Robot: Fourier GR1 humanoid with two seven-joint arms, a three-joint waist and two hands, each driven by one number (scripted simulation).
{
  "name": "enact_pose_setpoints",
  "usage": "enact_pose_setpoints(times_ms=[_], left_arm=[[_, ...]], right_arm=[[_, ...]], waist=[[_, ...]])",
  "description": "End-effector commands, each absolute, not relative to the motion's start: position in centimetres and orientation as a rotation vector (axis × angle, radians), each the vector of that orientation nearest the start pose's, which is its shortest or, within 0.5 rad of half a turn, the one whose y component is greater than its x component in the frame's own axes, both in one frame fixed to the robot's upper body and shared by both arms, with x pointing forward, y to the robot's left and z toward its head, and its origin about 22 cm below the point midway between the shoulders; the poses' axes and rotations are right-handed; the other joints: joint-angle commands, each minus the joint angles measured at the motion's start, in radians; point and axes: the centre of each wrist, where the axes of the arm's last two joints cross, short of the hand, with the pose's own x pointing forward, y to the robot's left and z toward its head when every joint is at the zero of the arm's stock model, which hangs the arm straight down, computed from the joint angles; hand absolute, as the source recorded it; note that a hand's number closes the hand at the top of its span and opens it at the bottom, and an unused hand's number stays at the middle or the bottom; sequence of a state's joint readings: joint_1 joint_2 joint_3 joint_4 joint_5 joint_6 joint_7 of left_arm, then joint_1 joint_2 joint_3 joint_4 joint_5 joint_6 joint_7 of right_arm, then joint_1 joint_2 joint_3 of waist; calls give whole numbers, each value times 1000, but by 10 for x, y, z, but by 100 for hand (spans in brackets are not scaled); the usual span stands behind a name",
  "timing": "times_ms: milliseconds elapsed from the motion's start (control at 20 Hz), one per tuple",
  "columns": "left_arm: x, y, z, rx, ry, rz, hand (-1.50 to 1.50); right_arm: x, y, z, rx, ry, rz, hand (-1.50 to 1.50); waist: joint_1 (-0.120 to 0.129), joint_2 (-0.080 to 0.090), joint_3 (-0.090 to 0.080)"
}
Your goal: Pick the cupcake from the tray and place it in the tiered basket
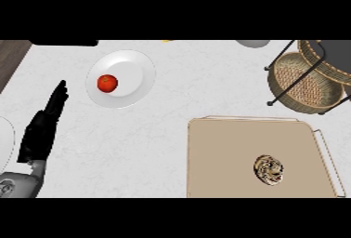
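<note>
The cupcake (269, 170), brown with swirled light frosting, stands on the tan tray (226, 153) toward the tray's right side. The tiered basket (306, 83), woven with a black wire frame, is at the upper right of the counter. My left hand (42, 126) rests at the left edge with its fingers straight, pointing away from me, far from the tray. It holds nothing. My right hand does not show in the head view.
A white plate (132, 69) with a red tomato (107, 83) on it lies at the upper left of the counter. Part of another white dish (5, 144) shows at the left edge. A grey object (254, 43) sits at the top edge.
</note>
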State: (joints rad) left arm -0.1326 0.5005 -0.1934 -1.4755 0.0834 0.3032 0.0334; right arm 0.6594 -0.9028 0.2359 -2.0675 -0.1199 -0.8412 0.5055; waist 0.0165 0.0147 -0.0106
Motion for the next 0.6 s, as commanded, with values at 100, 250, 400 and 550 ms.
enact_pose_setpoints(times_ms=[100, 250, 400, 550], left_arm=[[287, 292, 52, 433, -1560, -252, 0], [285, 290, 45, 405, -1561, -266, 0], [284, 293, 48, 410, -1553, -264, 0], [287, 281, 28, 396, -1540, -268, 0]], right_arm=[[120, -314, 125, -827, -786, -6, -150], [141, -314, 139, -812, -686, -2, -150], [150, -299, 147, -756, -628, 10, -150], [157, -292, 145, -747, -574, 36, -150]], waist=[[17, 0, 3], [20, -4, 7], [30, -5, 7], [21, -4, 7]])
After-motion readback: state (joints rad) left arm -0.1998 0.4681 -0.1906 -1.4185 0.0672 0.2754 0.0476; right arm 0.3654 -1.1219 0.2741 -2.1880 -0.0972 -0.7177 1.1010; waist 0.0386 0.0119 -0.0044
